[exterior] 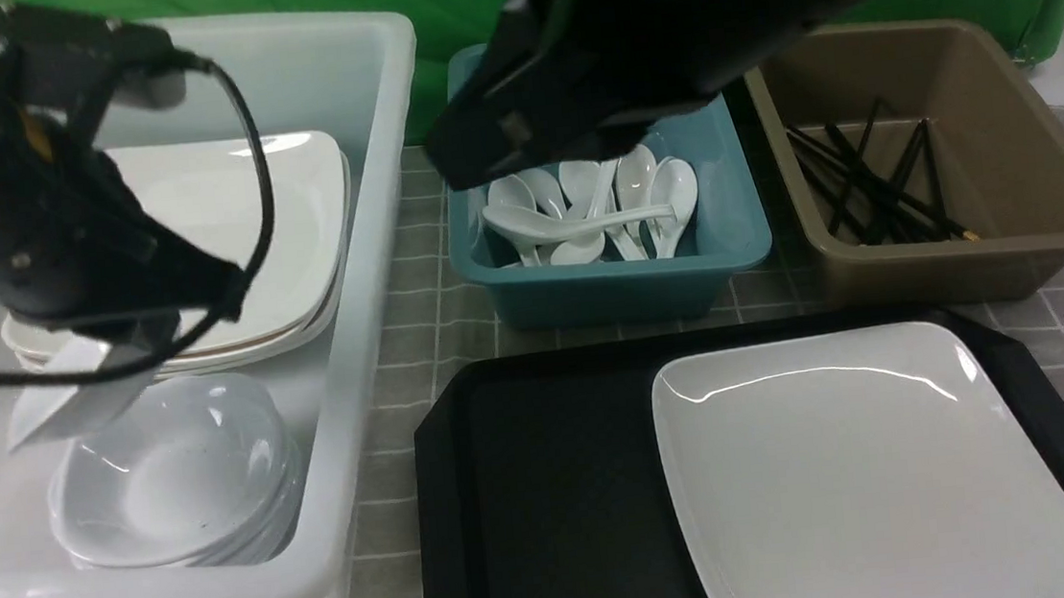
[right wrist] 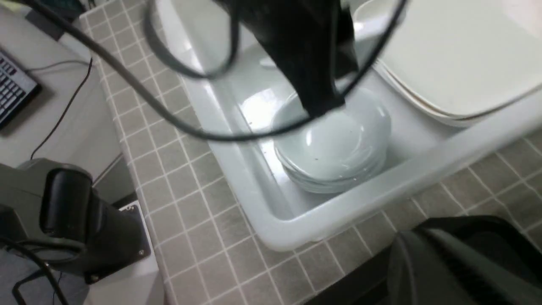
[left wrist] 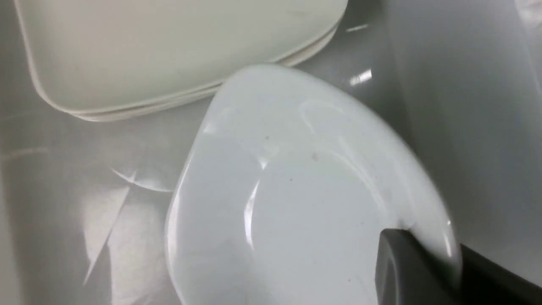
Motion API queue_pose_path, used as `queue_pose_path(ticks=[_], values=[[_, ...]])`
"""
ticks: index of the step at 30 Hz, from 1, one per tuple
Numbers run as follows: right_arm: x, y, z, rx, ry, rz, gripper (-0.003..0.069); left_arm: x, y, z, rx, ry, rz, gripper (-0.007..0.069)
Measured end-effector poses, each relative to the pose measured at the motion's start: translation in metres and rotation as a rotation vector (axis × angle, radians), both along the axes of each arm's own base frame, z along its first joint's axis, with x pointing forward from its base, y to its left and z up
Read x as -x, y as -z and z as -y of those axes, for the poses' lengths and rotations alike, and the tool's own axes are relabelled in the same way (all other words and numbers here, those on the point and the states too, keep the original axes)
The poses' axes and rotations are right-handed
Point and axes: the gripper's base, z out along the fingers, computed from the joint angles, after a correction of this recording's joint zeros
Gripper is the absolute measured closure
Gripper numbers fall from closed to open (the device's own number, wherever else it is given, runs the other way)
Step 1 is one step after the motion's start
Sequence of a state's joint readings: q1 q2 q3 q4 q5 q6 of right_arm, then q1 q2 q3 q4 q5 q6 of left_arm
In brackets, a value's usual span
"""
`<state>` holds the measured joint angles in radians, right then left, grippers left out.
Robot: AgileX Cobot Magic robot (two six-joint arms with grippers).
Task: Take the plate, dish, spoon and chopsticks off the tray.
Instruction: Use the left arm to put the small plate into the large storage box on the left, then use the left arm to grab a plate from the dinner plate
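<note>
The black tray [exterior: 539, 491] lies at the front with only the large white plate [exterior: 874, 462] on its right half. My left gripper [left wrist: 449, 254] is shut on the rim of a small greyish-white dish [left wrist: 296, 190], one finger inside and one outside. In the front view that dish [exterior: 69, 402] hangs tilted under the left gripper [exterior: 126, 339], just above a stack of like dishes [exterior: 173, 485] in the white tub [exterior: 365, 256]. My right gripper [exterior: 453, 166] is raised in front of the blue tub; its fingers [right wrist: 413, 241] are shut, holding nothing. Spoons [exterior: 582, 208] and chopsticks [exterior: 869, 183] lie in tubs.
A stack of white plates [exterior: 237, 228] fills the back of the white tub. The blue tub [exterior: 608, 283] with spoons and the brown tub [exterior: 963, 271] with chopsticks stand behind the tray. Grey tiled tabletop [exterior: 406, 291] runs between them. The left arm's cable [right wrist: 127, 80] loops over the tub.
</note>
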<state>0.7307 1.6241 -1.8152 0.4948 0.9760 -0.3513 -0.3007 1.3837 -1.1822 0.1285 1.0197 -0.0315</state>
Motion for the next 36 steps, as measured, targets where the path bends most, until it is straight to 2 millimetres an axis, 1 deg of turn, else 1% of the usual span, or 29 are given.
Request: queue_pose_path(ticks=[1, 3, 5, 6, 8, 10, 12, 14, 15, 16, 18, 19, 20, 22, 24, 25, 26, 27, 28, 29, 31, 32, 33, 34, 35, 36], values=[[-0.003, 0.003, -0.005, 0.007, -0.007, -0.005, 0.0632, 0.000, 0.010, 0.001, 0.010, 0.008, 0.002, 0.0596], [-0.008, 0.006, -0.012, 0.021, -0.020, -0.013, 0.0632, 0.000, 0.024, 0.002, 0.022, 0.017, 0.018, 0.0595], [-0.009, 0.005, -0.014, 0.032, -0.030, -0.016, 0.0632, -0.001, 0.032, 0.002, 0.030, 0.029, 0.055, 0.0587], [-0.009, 0.004, -0.013, 0.033, -0.032, -0.017, 0.0632, -0.001, 0.035, 0.002, 0.030, 0.032, 0.059, 0.0572], [-0.008, 0.003, -0.013, 0.034, -0.034, -0.014, 0.0632, -0.001, 0.038, 0.002, 0.031, 0.033, 0.063, 0.0519], [-0.009, 0.003, -0.012, 0.045, -0.033, -0.008, 0.0632, -0.001, 0.038, 0.002, 0.033, 0.032, 0.061, 0.0431], [-0.009, 0.005, -0.010, 0.076, -0.032, -0.001, 0.0632, 0.002, 0.037, 0.001, 0.027, 0.029, 0.044, 0.0323], [-0.010, 0.006, -0.008, 0.104, -0.029, 0.008, 0.0632, 0.005, 0.034, 0.000, 0.019, 0.023, 0.016, 0.0225], [-0.010, 0.007, -0.007, 0.121, -0.029, 0.010, 0.0632, 0.006, 0.031, 0.000, 0.018, 0.021, 0.011, 0.0193], [-0.011, 0.008, -0.006, 0.133, -0.026, 0.012, 0.0631, 0.008, 0.025, -0.001, 0.021, 0.017, 0.009, 0.0146], [-0.013, 0.008, -0.002, 0.143, -0.018, 0.012, 0.0631, 0.010, 0.015, 0.000, 0.036, 0.013, 0.009, 0.0093], [-0.014, 0.006, 0.001, 0.145, -0.009, 0.015, 0.0630, 0.013, 0.006, 0.000, 0.057, 0.008, 0.014, 0.0064], [-0.014, 0.006, 0.003, 0.146, -0.005, 0.017, 0.0629, 0.014, 0.001, 0.001, 0.068, 0.006, 0.022, 0.0052], [-0.017, 0.000, 0.013, 0.142, 0.023, 0.030, 0.0627, 0.020, -0.016, 0.002, 0.125, 0.001, 0.045, 0.0033], [-0.019, -0.006, 0.025, 0.144, 0.054, 0.043, 0.0624, 0.023, -0.026, 0.005, 0.172, 0.000, 0.064, 0.0036], [-0.021, -0.011, 0.037, 0.158, 0.089, 0.055, 0.0623, 0.026, -0.033, 0.008, 0.228, 0.004, 0.081, 0.0054], [-0.021, -0.012, 0.040, 0.159, 0.099, 0.060, 0.0623, 0.027, -0.033, 0.009, 0.244, 0.006, 0.080, 0.0059], [-0.023, -0.016, 0.057, 0.198, 0.150, 0.064, 0.0624, 0.028, -0.037, 0.016, 0.295, 0.030, 0.092, 0.0120], [-0.025, -0.021, 0.069, 0.214, 0.206, 0.080, 0.0624, 0.028, -0.037, 0.026, 0.334, 0.052, 0.090, 0.0197], [-0.025, -0.021, 0.071, 0.212, 0.214, 0.078, 0.0624, 0.028, -0.037, 0.027, 0.342, 0.050, 0.087, 0.0213], [-0.029, -0.026, 0.106, 0.255, 0.370, 0.094, 0.0624, 0.027, -0.032, 0.053, 0.381, 0.098, 0.038, 0.0463], [-0.026, -0.025, 0.117, 0.266, 0.405, 0.091, 0.0624, 0.026, -0.027, 0.066, 0.380, 0.131, 0.016, 0.0518], [-0.024, -0.024, 0.129, 0.278, 0.446, 0.083, 0.0623, 0.024, -0.024, 0.079, 0.379, 0.165, -0.001, 0.0568], [-0.021, -0.022, 0.137, 0.288, 0.473, 0.075, 0.0623, 0.022, -0.021, 0.087, 0.377, 0.184, -0.014, 0.0584], [-0.016, -0.018, 0.147, 0.300, 0.498, 0.062, 0.0623, 0.018, -0.015, 0.104, 0.376, 0.218, -0.038, 0.0603], [-0.013, -0.019, 0.151, 0.298, 0.508, 0.064, 0.0623, 0.017, -0.014, 0.107, 0.377, 0.223, -0.042, 0.0605]])
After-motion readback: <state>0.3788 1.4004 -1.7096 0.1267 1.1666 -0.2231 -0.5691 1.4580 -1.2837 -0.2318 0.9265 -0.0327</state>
